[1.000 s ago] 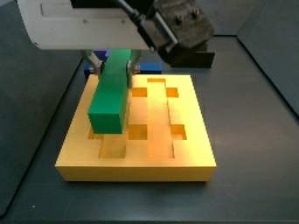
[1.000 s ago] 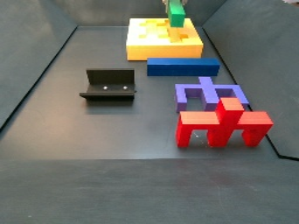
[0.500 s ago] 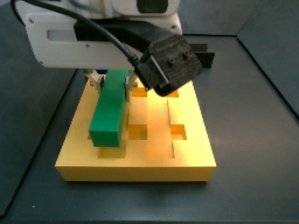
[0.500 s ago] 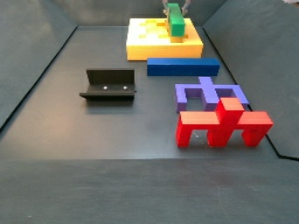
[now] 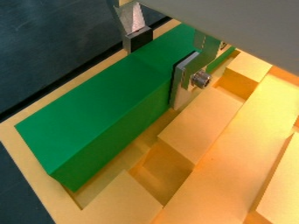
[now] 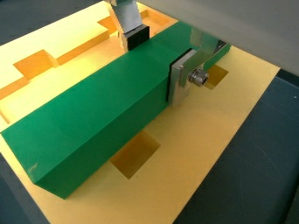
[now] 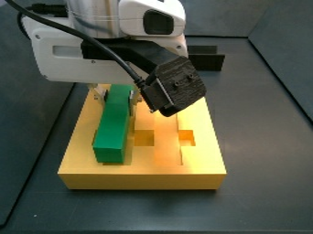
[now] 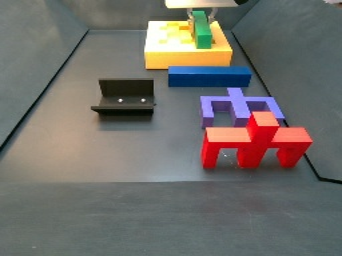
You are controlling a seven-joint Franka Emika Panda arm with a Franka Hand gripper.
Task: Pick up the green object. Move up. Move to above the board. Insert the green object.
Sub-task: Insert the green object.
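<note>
The green object (image 7: 113, 126) is a long smooth bar lying lengthwise along the left side of the yellow board (image 7: 196, 155), low over its groove and square holes. In both wrist views it fills the middle (image 5: 100, 118) (image 6: 93, 122), with the board (image 5: 222, 149) (image 6: 222, 140) close beneath. My gripper (image 5: 162, 66) (image 6: 158, 63) is shut on the bar near its far end, one silver finger on each long side. In a side view the arm hides most of the gripper (image 7: 113, 91). The bar (image 8: 202, 28) also shows on the board (image 8: 174, 52) at the back.
A long blue block lies just in front of the board. The fixture (image 8: 124, 97) stands on the floor at left. A purple piece (image 8: 238, 106) and a red piece (image 8: 254, 142) sit at right. A black block (image 7: 210, 62) lies behind the board.
The arm has come down and the green object with it. The bar is still level, and it now sits lower against the board's left side.
</note>
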